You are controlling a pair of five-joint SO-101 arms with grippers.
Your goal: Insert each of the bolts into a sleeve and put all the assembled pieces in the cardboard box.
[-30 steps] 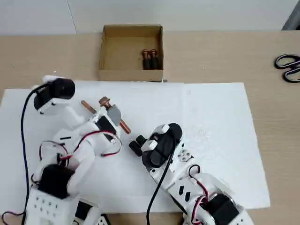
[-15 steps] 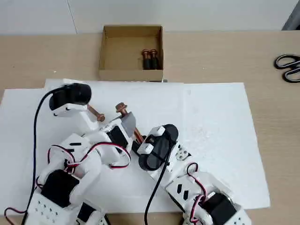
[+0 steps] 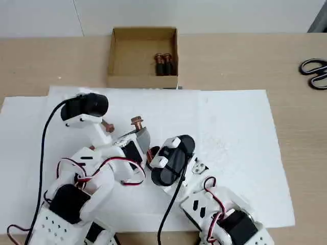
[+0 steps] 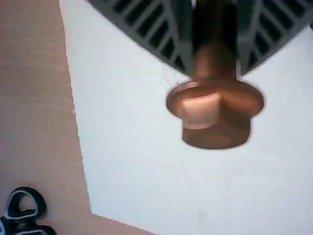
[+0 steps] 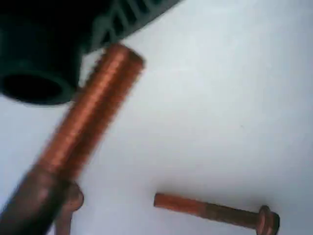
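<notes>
Overhead, seemingly mid-insertion: copper bolt (image 3: 136, 122) gripped in the left gripper (image 3: 139, 133), head up, just beside the right gripper (image 3: 152, 154) over the paper (image 3: 230, 117); two assembled pieces (image 3: 163, 64) in the far cardboard box (image 3: 133, 53). At the left wrist, ribbed fingers (image 4: 142, 27) clamped on the shank, flanged hex head free. At the right wrist, black sleeve (image 5: 36, 73) pinched, threaded tip beside its mouth, not in; calls for aligning, then pushing. Second bolt (image 5: 215, 213) flat nearby.

- 2 loose bolts (image 5: 215, 211)
- 1 black sleeve (image 5: 35, 81)
- 2 assembled pieces (image 3: 164, 64)
- 1 cardboard box (image 3: 130, 56)
- 1 pair of scissors (image 3: 314, 73)
- 1 white paper sheet (image 3: 235, 117)
</notes>
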